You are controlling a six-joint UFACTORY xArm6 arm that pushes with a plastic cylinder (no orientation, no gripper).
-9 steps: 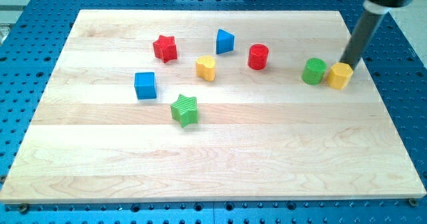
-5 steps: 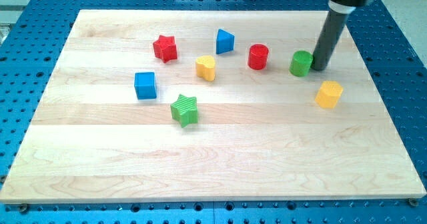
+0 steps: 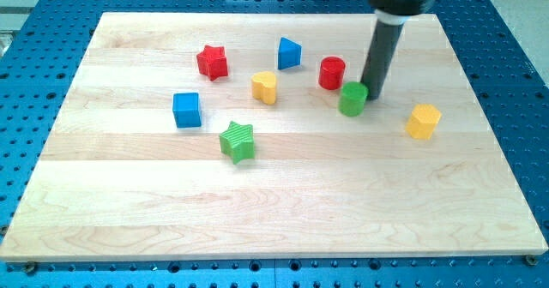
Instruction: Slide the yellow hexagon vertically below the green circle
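yellow hexagon (image 3: 423, 121) sits right of green circle (image 3: 352, 99); my tip (image 3: 371, 96) touches the circle.

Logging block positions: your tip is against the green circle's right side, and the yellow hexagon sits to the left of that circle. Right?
Not quite. My tip is against the green circle, but the camera view shows the yellow hexagon to its right, slightly lower.
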